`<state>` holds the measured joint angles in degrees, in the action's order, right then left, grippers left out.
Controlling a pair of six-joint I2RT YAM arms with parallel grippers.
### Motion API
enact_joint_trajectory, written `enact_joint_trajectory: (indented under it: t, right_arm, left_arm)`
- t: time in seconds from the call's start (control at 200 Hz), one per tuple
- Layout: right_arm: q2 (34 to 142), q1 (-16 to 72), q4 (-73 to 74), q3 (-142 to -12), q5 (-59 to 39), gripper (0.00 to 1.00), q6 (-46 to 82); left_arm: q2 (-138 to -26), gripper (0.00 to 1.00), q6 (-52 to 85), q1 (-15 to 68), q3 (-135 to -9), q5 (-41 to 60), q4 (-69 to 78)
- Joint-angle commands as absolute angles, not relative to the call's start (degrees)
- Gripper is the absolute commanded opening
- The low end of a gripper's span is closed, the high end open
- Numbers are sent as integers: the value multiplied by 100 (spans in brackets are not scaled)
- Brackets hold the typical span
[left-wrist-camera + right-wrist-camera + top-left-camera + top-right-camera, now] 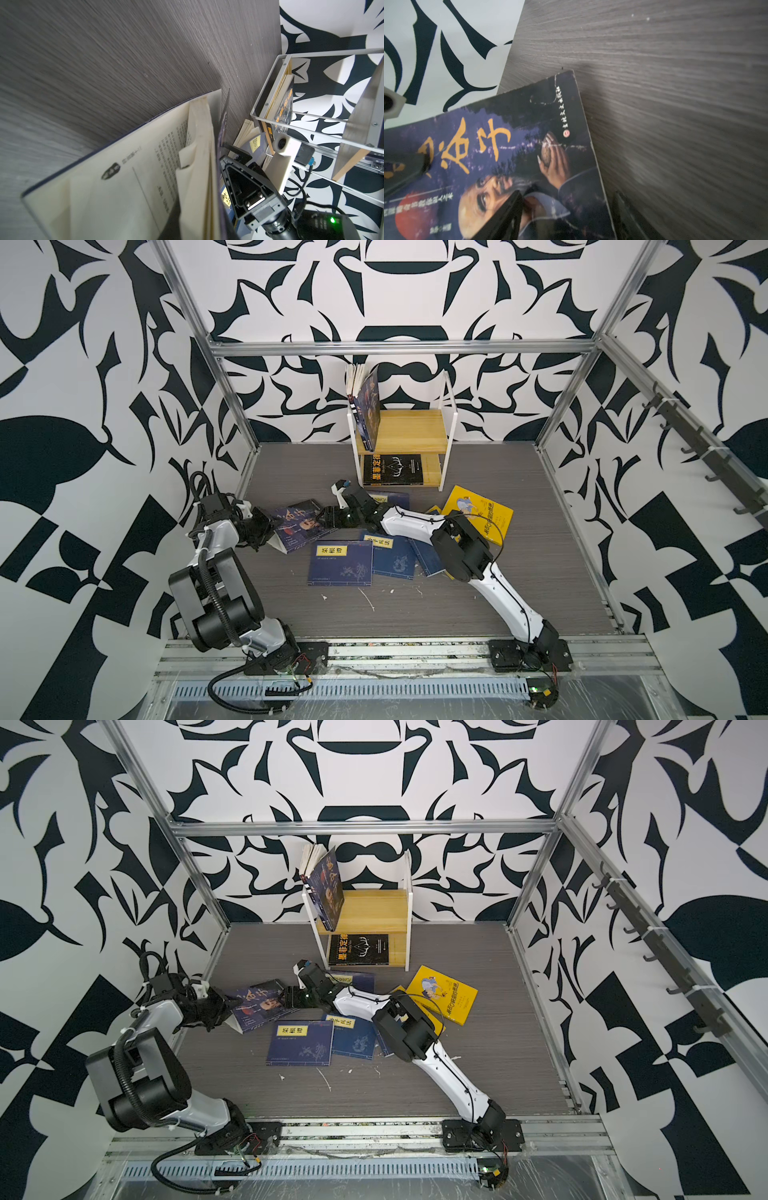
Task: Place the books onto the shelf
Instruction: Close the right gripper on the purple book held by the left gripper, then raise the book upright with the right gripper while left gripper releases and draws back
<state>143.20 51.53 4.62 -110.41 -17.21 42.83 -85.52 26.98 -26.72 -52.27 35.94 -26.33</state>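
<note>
In a top view the left gripper (268, 528) meets the left edge of the tilted portrait book (300, 524); whether it is clamped I cannot tell. The right gripper (323, 522) straddles the book's right edge, jaws apart. Navy books (340, 563) lie flat nearby, with the shelf (415, 429) behind them and a yellow book (478, 512) rightmost.

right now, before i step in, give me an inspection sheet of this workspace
surface: grey wood-grain table
job's things: shelf holds leaning books above, black book below; portrait book tilted up; navy books and yellow book flat on table
clutter: white scraps
grippers: left gripper at portrait book's edge, grip unclear; right gripper open, straddling its corner
cables: black hose on left arm; cable loop at front rail
surroundings: patterned walls, aluminium frame, hook rail
</note>
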Motion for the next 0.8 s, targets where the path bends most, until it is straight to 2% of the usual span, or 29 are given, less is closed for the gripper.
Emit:
enact_joint_trajectory:
  t: [0.0,0.195,0.795]
  right_arm:
    - [13656,5301,747,-10564,-1703,74,4079]
    - [12946,5307,914,-9754,-1362,82,3746]
    - [11734,5314,404,-8668,-681,85,2925]
  left_arm:
    - [-8342,0,2819,-2526,-5421,3832,-2655]
    - [-8319,0,2869,-2488,-5456,3881,-2664]
    - [-8326,0,3015,-2373,-5520,3956,-2655]
